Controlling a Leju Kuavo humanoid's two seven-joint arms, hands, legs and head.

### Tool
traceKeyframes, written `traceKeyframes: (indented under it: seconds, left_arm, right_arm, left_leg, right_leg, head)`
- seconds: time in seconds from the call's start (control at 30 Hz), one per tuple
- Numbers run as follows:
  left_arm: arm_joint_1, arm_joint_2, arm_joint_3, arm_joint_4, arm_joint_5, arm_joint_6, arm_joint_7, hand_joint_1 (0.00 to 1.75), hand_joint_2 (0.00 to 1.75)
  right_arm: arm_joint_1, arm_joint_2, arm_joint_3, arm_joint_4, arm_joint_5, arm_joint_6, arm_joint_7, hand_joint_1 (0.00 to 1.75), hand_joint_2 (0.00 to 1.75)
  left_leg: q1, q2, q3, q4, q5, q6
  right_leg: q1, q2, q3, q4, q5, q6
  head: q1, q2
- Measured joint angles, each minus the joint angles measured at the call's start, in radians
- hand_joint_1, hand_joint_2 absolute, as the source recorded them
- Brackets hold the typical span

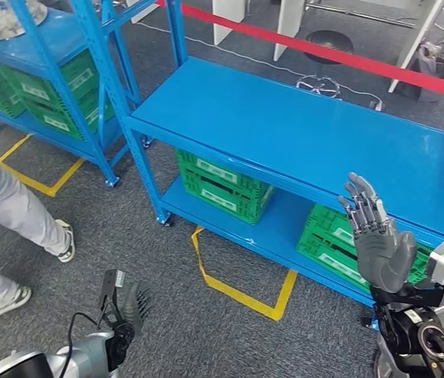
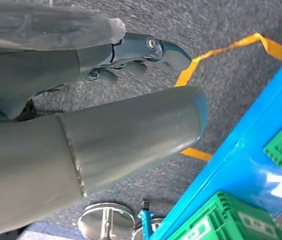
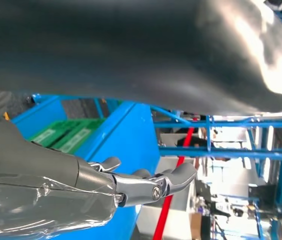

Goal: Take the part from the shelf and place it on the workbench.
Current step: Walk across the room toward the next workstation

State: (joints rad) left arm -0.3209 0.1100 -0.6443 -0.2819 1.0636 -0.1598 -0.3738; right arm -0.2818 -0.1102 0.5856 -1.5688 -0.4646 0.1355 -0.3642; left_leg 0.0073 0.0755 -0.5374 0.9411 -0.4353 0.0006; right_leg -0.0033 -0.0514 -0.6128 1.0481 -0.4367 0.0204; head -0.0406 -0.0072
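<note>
Head view shows, nearest to the robot, the left robot hand (image 1: 129, 309) hanging low over the grey carpet floor (image 1: 148, 260), with its fingers a little apart and nothing in them; the left wrist view gives the same, a thick thumb and darker fingers (image 2: 158, 50) held loosely, not clamped on anything. On the other side, the right robot hand (image 1: 377, 236) is raised in front of the blue shelf (image 1: 303, 126), palm turned outward, fingers spread and empty. Just beyond, yellow tape (image 1: 238, 287) marks a box on the floor beside the shelf foot. The lower board of the shelf carries green crates (image 1: 223, 185), and two of them stand stacked behind the raised hand. The part itself I cannot find with certainty: the top board looks bare, so I judge the part is probably inside one of the crates, or outside the pictures. A person's legs (image 1: 12, 213) stand at the left, near a second shelf (image 1: 59, 47) with more crates. Farther back a red barrier tape (image 1: 327, 53) crosses the room. No bench is to be seen. I judge the task is at its beginning, in the approach step. To do it well, the robot should first locate the part clearly, keep the fingers spread until they are around it, and keep the arm from hitting the shelf edge.
</note>
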Motion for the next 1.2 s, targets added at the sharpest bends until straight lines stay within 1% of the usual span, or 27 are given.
traceKeyframes:
  seconds: [0.03,0.07,0.13,0.17,0.2,0.23,0.3,0.33,0.37,0.4,0.43,0.5,0.53,0.57,0.63,0.67,0.73,0.8,0.83,0.87,0.9,0.93,1.0,1.03,1.07,1.1,1.2]
  left_arm:
    - [0.000,0.000,0.000,0.000,0.000,0.000,0.000,0.00,0.00]
    - [0.000,0.001,0.000,0.000,0.000,0.000,0.000,0.00,0.00]
    - [-0.002,0.001,0.000,0.000,0.000,0.000,0.000,0.00,0.00]
    - [-0.003,0.000,0.000,0.000,0.000,0.000,0.000,0.00,0.00]
    - [-0.004,0.000,0.000,0.000,0.000,0.000,0.000,0.00,0.00]
    - [-0.005,-0.001,0.000,0.000,0.000,0.000,0.000,0.00,0.00]
    - [-0.003,-0.001,0.000,0.000,0.000,0.000,0.000,0.00,0.00]
    - [-0.001,0.000,0.000,0.000,0.000,0.000,0.000,0.00,0.00]
    - [0.001,0.001,0.000,0.000,0.000,0.000,0.000,0.00,0.00]
    - [0.003,0.001,0.000,0.000,0.000,0.000,0.000,0.00,0.00]
    - [0.003,0.001,0.000,0.000,0.000,0.000,0.000,0.00,0.00]
    - [0.000,0.002,0.000,0.000,0.000,0.000,0.000,0.00,0.00]
    - [-0.002,0.003,0.000,0.000,0.000,0.000,0.000,0.00,0.00]
    - [-0.003,0.004,0.000,0.000,0.000,0.000,0.000,0.00,0.00]
    - [-0.005,0.005,0.000,0.000,0.000,0.000,0.000,0.00,0.00]
    - [-0.006,0.004,0.000,0.000,0.000,0.000,0.000,0.00,0.00]
    - [-0.009,0.002,0.000,0.000,0.001,0.000,0.000,0.00,0.00]
    - [-0.007,0.001,0.000,0.000,0.001,0.000,-0.001,0.00,0.00]
    - [-0.005,0.001,0.000,0.000,0.001,0.001,-0.001,0.00,0.00]
    - [-0.004,0.002,0.000,0.000,0.001,0.002,-0.001,0.00,0.00]
    - [-0.003,0.002,0.000,0.000,0.001,0.003,-0.001,0.00,0.00]
    - [-0.002,0.001,0.000,0.000,0.001,0.004,-0.001,0.00,0.00]
    - [-0.002,0.000,0.000,0.000,0.001,0.005,-0.001,0.00,0.00]
    - [-0.003,0.000,0.000,0.000,0.000,0.005,-0.001,0.00,0.00]
    - [-0.004,0.001,0.000,0.000,0.000,0.005,-0.001,0.00,0.00]
    - [-0.004,0.001,0.000,0.000,0.000,0.005,-0.001,0.00,0.00]
    - [-0.004,0.001,0.000,0.000,0.000,0.005,-0.002,0.00,0.00]
  right_arm:
    - [-0.002,0.000,0.000,0.001,0.000,-0.002,0.000,0.00,0.00]
    - [-0.005,0.000,0.000,0.002,0.000,-0.005,0.000,0.00,0.00]
    - [-0.007,0.000,0.000,0.005,0.000,-0.009,0.000,0.00,0.00]
    - [-0.008,0.000,0.000,0.006,0.001,-0.010,0.000,0.00,0.00]
    - [-0.010,0.000,0.000,0.007,0.001,-0.010,0.000,0.00,0.00]
    - [-0.012,0.000,0.000,0.008,0.002,-0.011,0.000,0.00,0.00]
    - [-0.015,0.000,0.000,0.010,0.002,-0.011,0.000,0.00,0.00]
    - [-0.014,0.000,0.001,0.011,0.002,-0.010,0.001,0.00,0.00]
    - [-0.012,0.000,0.002,0.013,0.002,-0.010,0.001,0.00,0.00]
    - [-0.011,0.000,0.002,0.015,0.002,-0.010,0.001,0.00,0.00]
    - [-0.011,0.000,0.002,0.016,0.002,-0.010,0.002,0.00,0.00]
    - [-0.012,0.000,0.002,0.017,0.002,-0.010,0.002,0.00,0.00]
    - [-0.012,0.000,0.002,0.017,0.002,-0.010,0.002,0.00,0.00]
    - [-0.013,0.000,0.002,0.017,0.002,-0.010,0.002,0.00,0.00]
    - [-0.012,0.000,0.001,0.018,0.002,-0.012,0.002,0.00,0.00]
    - [-0.011,0.000,0.001,0.018,0.002,-0.013,0.002,0.00,0.00]
    - [-0.012,0.000,0.000,0.019,0.003,-0.017,0.001,0.00,0.00]
    - [-0.013,0.000,0.000,0.020,0.005,-0.021,0.001,0.00,0.00]
    - [-0.011,0.000,0.000,0.021,0.007,-0.024,0.001,0.00,0.00]
    - [-0.009,0.000,0.001,0.023,0.010,-0.027,0.001,0.00,0.00]
    - [-0.006,0.000,0.001,0.024,0.013,-0.032,0.002,0.00,0.00]
    - [-0.005,0.000,0.001,0.025,0.017,-0.037,0.002,0.00,0.00]
    - [-0.005,0.000,-0.001,0.026,0.022,-0.046,0.002,0.00,0.00]
    - [-0.006,0.000,-0.001,0.026,0.023,-0.048,0.002,0.00,0.00]
    - [-0.006,0.000,-0.002,0.027,0.023,-0.049,0.002,0.00,0.00]
    - [-0.006,0.000,-0.001,0.027,0.023,-0.049,0.002,0.00,0.00]
    - [-0.004,0.001,-0.002,0.028,0.023,-0.051,0.002,0.00,0.00]
  left_leg:
    - [-0.003,0.009,0.002,0.001,-0.003,-0.004]
    - [-0.006,0.020,0.003,0.002,-0.005,-0.009]
    - [-0.009,0.045,0.005,0.002,-0.008,-0.017]
    - [-0.007,0.044,0.006,0.007,-0.014,-0.021]
    - [-0.004,0.027,-0.001,0.028,-0.029,-0.026]
    - [-0.002,-0.001,-0.020,0.072,-0.055,-0.030]
    - [0.000,-0.055,-0.089,0.211,-0.119,-0.033]
    - [0.000,-0.065,-0.126,0.277,-0.139,-0.033]
    - [0.000,-0.069,-0.150,0.312,-0.141,-0.032]
    - [0.000,-0.072,-0.154,0.306,-0.123,-0.029]
    - [0.000,-0.077,-0.137,0.260,-0.087,-0.026]
    - [0.000,-0.113,-0.071,0.108,-0.012,-0.016]
    - [0.001,-0.129,-0.046,0.051,0.009,-0.013]
    - [0.001,-0.139,-0.032,0.018,0.017,-0.011]
    - [0.000,-0.124,-0.026,0.004,0.017,-0.007]
    - [0.001,-0.113,-0.023,-0.001,0.019,-0.003]
    - [0.003,-0.091,-0.017,-0.011,0.023,0.006]
    - [0.002,-0.071,-0.015,-0.013,0.022,0.011]
    - [0.001,-0.062,-0.015,-0.012,0.021,0.012]
    - [0.001,-0.054,-0.014,-0.012,0.019,0.011]
    - [0.002,-0.048,-0.013,-0.012,0.018,0.010]
    - [0.003,-0.043,-0.011,-0.011,0.016,0.007]
    - [0.004,-0.035,-0.007,-0.009,0.011,-0.002]
    - [0.003,-0.033,-0.007,-0.006,0.009,-0.007]
    - [0.002,-0.031,-0.009,-0.003,0.007,-0.013]
    - [0.000,-0.030,-0.011,0.000,0.007,-0.013]
    - [0.000,-0.029,-0.012,0.002,0.009,0.002]
  right_leg:
    - [0.004,-0.020,0.027,-0.051,0.012,-0.006]
    - [0.009,-0.031,0.039,-0.075,0.013,-0.011]
    - [0.012,-0.011,0.043,-0.082,0.014,-0.023]
    - [0.012,0.002,0.044,-0.086,0.017,-0.028]
    - [0.010,0.015,0.046,-0.089,0.020,-0.034]
    - [0.008,0.027,0.048,-0.093,0.023,-0.040]
    - [0.006,0.053,0.046,-0.094,0.026,-0.047]
    - [0.007,0.068,0.046,-0.094,0.027,-0.048]
    - [0.008,0.083,0.046,-0.094,0.027,-0.049]
    - [0.008,0.099,0.046,-0.094,0.028,-0.049]
    - [0.009,0.114,0.046,-0.093,0.028,-0.049]
    - [0.010,0.139,0.046,-0.091,0.028,-0.047]
    - [0.010,0.150,0.044,-0.089,0.028,-0.044]
    - [0.010,0.161,0.041,-0.088,0.029,-0.040]
    - [0.007,0.182,0.035,-0.090,0.032,-0.028]
    - [0.006,0.179,0.030,-0.087,0.029,-0.023]
    - [0.009,0.137,0.002,-0.033,-0.004,-0.013]
    - [0.006,0.081,-0.060,0.099,-0.070,-0.006]
    - [0.002,0.068,-0.091,0.168,-0.097,-0.002]
    - [-0.002,0.062,-0.110,0.208,-0.107,0.002]
    - [-0.007,0.058,-0.109,0.211,-0.099,0.005]
    - [-0.012,0.055,-0.085,0.168,-0.071,0.008]
    - [-0.016,0.044,-0.004,0.018,-0.012,0.011]
    - [-0.014,0.040,0.030,-0.042,0.004,0.009]
    - [-0.013,0.037,0.048,-0.076,0.008,0.006]
    - [-0.012,0.037,0.053,-0.084,0.004,0.004]
    - [-0.009,0.042,0.054,-0.087,0.006,0.002]
  head:
    - [0.000,0.000]
    - [-0.002,0.000]
    - [-0.006,0.000]
    - [-0.008,0.000]
    - [-0.008,0.000]
    - [-0.010,0.000]
    - [-0.017,0.000]
    - [-0.020,0.000]
    - [-0.021,0.000]
    - [-0.022,0.000]
    - [-0.023,0.000]
    - [-0.024,0.000]
    - [-0.023,0.000]
    - [-0.023,0.000]
    - [-0.022,0.000]
    - [-0.022,0.000]
    - [-0.015,0.000]
    - [-0.008,0.000]
    - [-0.006,0.000]
    - [-0.006,0.000]
    - [-0.006,0.000]
    - [-0.006,0.000]
    - [-0.004,0.000]
    - [-0.003,0.000]
    - [-0.004,0.000]
    - [-0.007,0.000]
    - [-0.014,0.000]
